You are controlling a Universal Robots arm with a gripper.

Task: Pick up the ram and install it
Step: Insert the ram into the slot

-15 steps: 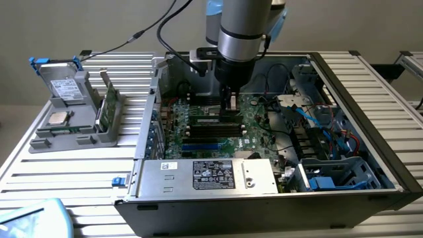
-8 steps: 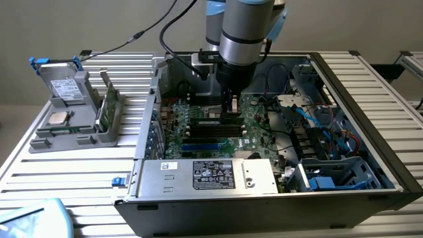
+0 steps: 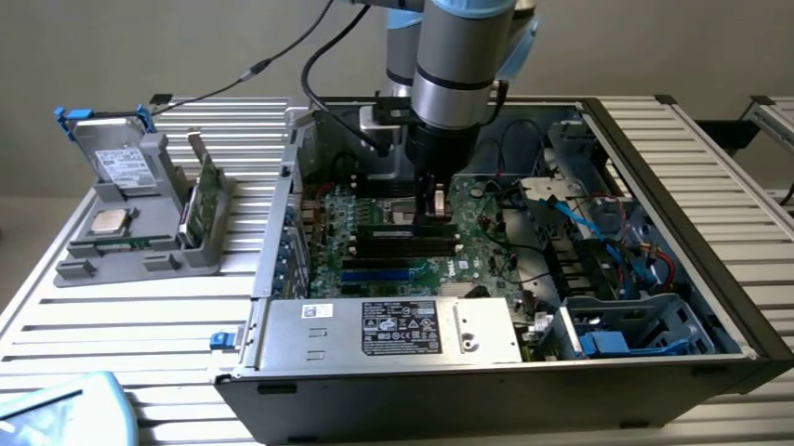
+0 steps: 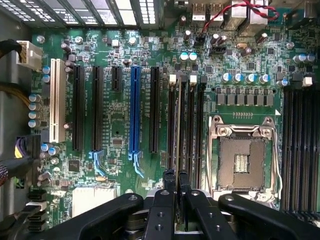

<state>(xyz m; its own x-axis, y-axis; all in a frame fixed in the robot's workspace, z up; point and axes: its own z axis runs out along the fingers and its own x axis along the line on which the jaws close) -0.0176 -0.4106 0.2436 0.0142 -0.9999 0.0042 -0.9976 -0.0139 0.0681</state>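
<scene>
The ram (image 4: 178, 130) shows edge-on as a thin green stick, standing upright along the black memory slots (image 4: 199, 130) beside the CPU socket (image 4: 242, 160). My gripper (image 4: 176, 192) is shut on its near end, one black finger (image 4: 164, 200) on each side. Whether the stick is seated in a slot or just above it, I cannot tell. In the exterior view my gripper (image 3: 433, 212) reaches straight down into the open computer case (image 3: 732, 307), over the memory slots (image 3: 403, 240) in the middle of the motherboard (image 3: 372, 269).
A grey holder (image 3: 137, 251) on the exterior view's left carries a taller green card (image 3: 206, 200), a drive (image 3: 125, 167) and a chip (image 3: 110, 221). The power supply (image 3: 390, 330) sits at the case front. Blue and red cables (image 3: 620, 242) lie on the exterior view's right.
</scene>
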